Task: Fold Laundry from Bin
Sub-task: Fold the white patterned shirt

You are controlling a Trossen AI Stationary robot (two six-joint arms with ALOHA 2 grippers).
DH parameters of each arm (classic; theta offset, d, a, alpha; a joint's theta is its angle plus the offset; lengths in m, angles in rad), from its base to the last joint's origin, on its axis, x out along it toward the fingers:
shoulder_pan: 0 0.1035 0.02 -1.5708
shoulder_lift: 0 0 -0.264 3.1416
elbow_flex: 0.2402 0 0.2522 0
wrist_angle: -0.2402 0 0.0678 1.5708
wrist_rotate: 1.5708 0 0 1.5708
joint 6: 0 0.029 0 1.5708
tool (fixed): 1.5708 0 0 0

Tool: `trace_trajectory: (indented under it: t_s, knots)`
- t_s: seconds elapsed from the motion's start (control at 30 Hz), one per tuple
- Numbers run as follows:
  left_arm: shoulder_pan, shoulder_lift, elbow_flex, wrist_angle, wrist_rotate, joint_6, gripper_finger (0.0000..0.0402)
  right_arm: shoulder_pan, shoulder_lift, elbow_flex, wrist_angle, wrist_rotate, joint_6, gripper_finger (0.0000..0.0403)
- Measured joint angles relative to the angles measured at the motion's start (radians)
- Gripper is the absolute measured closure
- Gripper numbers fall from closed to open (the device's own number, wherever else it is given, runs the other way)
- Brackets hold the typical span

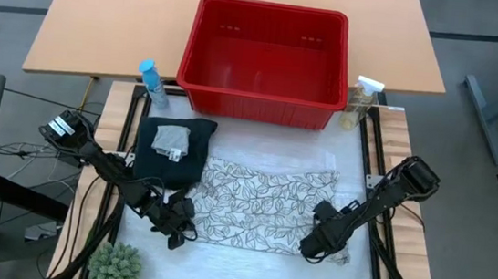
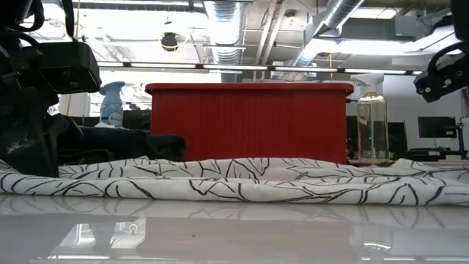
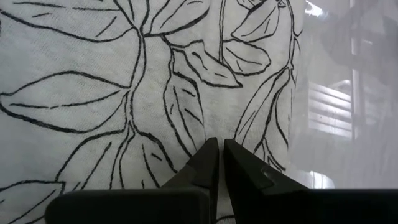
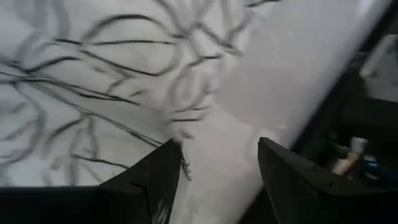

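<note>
At the near left corner of the leaf-print cloth [image 1: 265, 205], my left gripper [image 1: 188, 225] is resting low, its two fingers [image 3: 198, 163] pressed together with only a hairline gap between the tips. In the left wrist view the tips are lying right against the printed fabric; I cannot tell whether any fabric is caught between them. At the cloth's near right corner, my right gripper [image 1: 323, 246] is sitting with its fingers [image 4: 155, 171] spread apart, and nothing is lying between them. In the right wrist view the cloth's edge is showing just beyond the one finger, with bare white table surface [image 4: 298, 68] beyond the other.

The leaf-print cloth is lying spread out flat across the middle of the white work surface [image 1: 246, 263], between my two grippers. The low view is showing gentle wrinkles running along its near edge. Just beside its far left corner, the folded dark trousers [image 1: 170, 155] are lying with the small grey cloth [image 1: 172, 140] resting on top of them.

Beyond both garments, the red bin [image 1: 266, 61] is standing upright at the far edge of the work surface. A blue spray bottle [image 1: 152, 83] is standing at the bin's left side, and a clear spray bottle [image 1: 361, 103] at its right side. A small green plant [image 1: 115, 267] is standing at the near left corner of the table.
</note>
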Motion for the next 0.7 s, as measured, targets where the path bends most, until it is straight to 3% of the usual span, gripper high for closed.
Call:
trace_trajectory:
  t_s: [0.3,0.47,0.7]
  knots:
    - [0.0,0.0,0.0,-0.002,0.004,-0.001,0.0384,-0.035,-0.004,-0.006,-0.136,-0.032,0.098,0.0164]
    - [0.0,0.0,0.0,-0.002,0.011,-0.01,0.0384,-0.035,-0.069,-0.004,-0.045,-0.027,0.071,0.0164]
    - [0.0,0.0,0.0,0.006,0.031,-0.022,0.0384,-0.03,-0.232,-0.004,-0.041,0.158,0.272,0.0164]
